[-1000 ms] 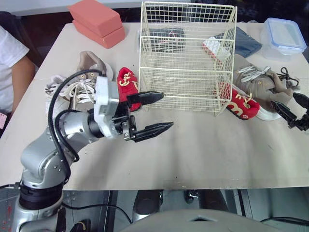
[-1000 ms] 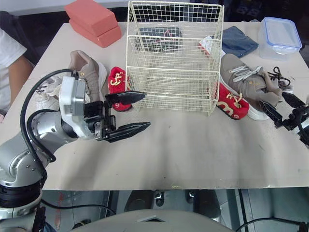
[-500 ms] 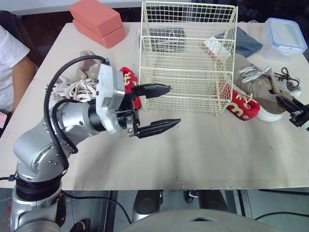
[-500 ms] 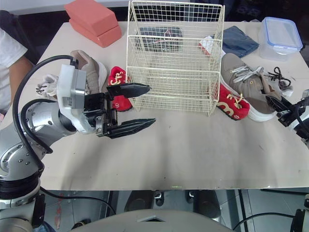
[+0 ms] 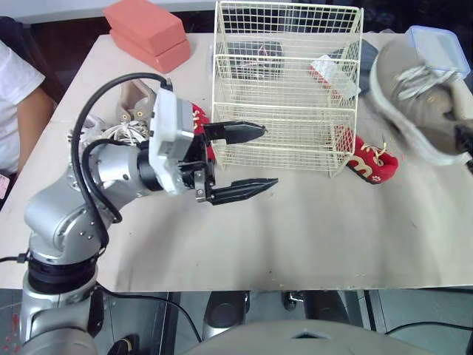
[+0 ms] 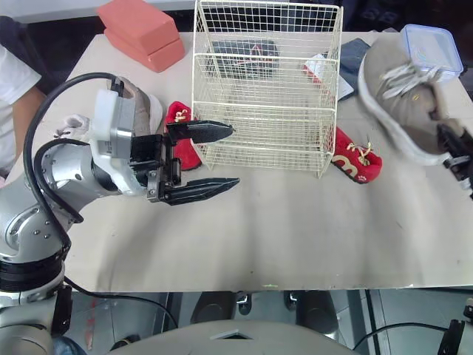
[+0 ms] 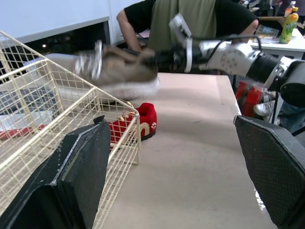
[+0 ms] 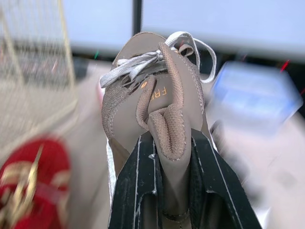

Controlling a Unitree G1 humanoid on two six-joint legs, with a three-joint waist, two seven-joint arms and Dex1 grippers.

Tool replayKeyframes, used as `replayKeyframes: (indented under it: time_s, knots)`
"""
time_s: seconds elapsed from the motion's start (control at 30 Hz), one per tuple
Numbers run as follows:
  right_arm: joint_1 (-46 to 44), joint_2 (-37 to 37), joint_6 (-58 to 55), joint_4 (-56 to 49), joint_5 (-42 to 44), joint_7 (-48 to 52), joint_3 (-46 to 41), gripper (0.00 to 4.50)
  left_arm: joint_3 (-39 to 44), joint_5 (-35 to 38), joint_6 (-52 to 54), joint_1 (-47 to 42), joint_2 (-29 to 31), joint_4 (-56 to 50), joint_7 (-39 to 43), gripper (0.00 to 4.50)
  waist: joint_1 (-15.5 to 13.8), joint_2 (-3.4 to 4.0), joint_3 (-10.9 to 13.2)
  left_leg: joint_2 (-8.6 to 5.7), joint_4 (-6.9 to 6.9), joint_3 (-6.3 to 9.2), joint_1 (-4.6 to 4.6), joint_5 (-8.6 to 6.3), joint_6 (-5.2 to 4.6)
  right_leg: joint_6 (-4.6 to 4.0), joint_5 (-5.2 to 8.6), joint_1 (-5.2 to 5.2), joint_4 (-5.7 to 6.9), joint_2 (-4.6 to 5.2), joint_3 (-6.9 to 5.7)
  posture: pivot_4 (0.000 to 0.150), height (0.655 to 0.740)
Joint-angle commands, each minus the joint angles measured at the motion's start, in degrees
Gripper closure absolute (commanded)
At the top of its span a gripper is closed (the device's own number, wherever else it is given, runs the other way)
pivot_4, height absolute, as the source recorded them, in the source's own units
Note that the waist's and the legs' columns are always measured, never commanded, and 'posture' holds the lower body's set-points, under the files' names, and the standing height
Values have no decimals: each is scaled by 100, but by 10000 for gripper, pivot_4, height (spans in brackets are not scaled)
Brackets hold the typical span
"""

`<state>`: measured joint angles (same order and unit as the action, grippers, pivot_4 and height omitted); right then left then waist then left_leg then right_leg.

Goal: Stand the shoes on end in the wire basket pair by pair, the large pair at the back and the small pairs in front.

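The wire basket [image 5: 284, 89] stands on the table with its open side up. My right gripper [image 8: 170, 139] is shut on the heel of a large taupe shoe [image 5: 417, 96], holding it in the air to the right of the basket. My left gripper [image 5: 267, 157] hangs open in front of the basket's left half, holding nothing. One small red shoe [image 5: 373, 159] lies at the basket's front right corner, another [image 6: 177, 126] left of the basket behind my left gripper. The second taupe shoe [image 5: 137, 100] and a white-laced shoe [image 5: 96, 132] lie behind my left arm.
Two pink blocks [image 5: 148, 33] are stacked at the back left. A clear lidded box [image 5: 437, 44] sits at the back right behind the lifted shoe. A dark pouch [image 5: 255, 55] lies behind the basket. A person's arm [image 5: 18, 111] is at the table's left edge.
My right gripper has shut on the taupe shoe's heel and raised it off the table. My left gripper has moved a little closer to the basket, still open.
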<state>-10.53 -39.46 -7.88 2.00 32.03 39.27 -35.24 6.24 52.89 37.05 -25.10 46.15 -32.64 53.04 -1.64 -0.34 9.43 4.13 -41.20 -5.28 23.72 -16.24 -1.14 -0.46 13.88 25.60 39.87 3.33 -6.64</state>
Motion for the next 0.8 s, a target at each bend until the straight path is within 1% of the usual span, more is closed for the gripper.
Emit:
replayKeyframes:
  time_s: [0.03, 0.17, 0.27, 0.33, 0.47, 0.57, 0.63, 0.7, 0.8]
  knots:
    - [-480, -120, 559, -867, 231, -54, -231, 44543, 155, -122, -199, -294, 201, 229, 409, 0, 47, -1, 2, 0, 0, -1, 0, 0, 0, 0, 0, 2, 1, -1, 1, 1500, 6860]
    - [-794, -253, 887, -1380, -33, 216, 271, 44543, 369, -254, -366, -608, 515, 618, 839, 0, 105, -3, 8, 5, 2, 0, -1, 0, 1, 0, 0, 5, 1, -12, 10, 1500, 6860]
    - [-1262, -651, 1243, -1454, -194, 950, 856, 44543, 660, -67, -268, -1144, 1093, 1122, 1530, 0, 109, -20, 32, 6, 1, 7, -1, 1, 3, -1, 0, 10, 0, -20, 18, 1500, 6860]
    - [-1522, -805, 1394, -1414, -186, 1371, 1151, 44543, 718, -19, -259, -1370, 1286, 1354, 1825, 0, 99, -21, 37, 6, 0, 6, 1, 2, 5, -1, 0, 14, 0, -21, 19, 1500, 6860]
    - [-1827, -951, 1838, -1304, -227, 2155, 1592, 44543, 737, -78, -320, -1595, 1350, 1584, 2075, 0, 41, -35, 48, 3, 1, 6, 9, 2, 5, -1, 0, 12, -7, -17, 16, 1500, 6860]
    - [-1966, -1041, 2247, -1408, -239, 2880, 1994, 44543, 717, -195, -389, -1628, 1343, 1626, 2155, 0, 48, -59, 68, 4, -2, 7, 14, 2, 5, -1, 0, 12, -8, -13, 14, 1500, 6860]
    - [-2046, -1064, 2398, -1466, -253, 3128, 2175, 44543, 692, -216, -383, -1652, 1318, 1636, 2172, 0, 66, -68, 74, 4, -3, 8, 13, 2, 5, -1, -1, 12, -7, -13, 15, 1500, 6860]
    - [-2162, -1080, 2580, -1530, -295, 3418, 2411, 44543, 595, -307, -370, -1687, 1293, 1633, 2137, 0, 81, -71, 77, 5, -3, 8, 11, 2, 6, -1, -1, 12, -5, -13, 15, 1500, 6860]
    - [-2350, -1087, 2793, -1515, -371, 3797, 2733, 44543, 310, -547, -188, -1811, 1215, 1653, 1814, 0, 85, -70, 78, 5, -3, 7, 5, 3, 7, -1, 0, 12, 0, -15, 18, 1500, 6860]
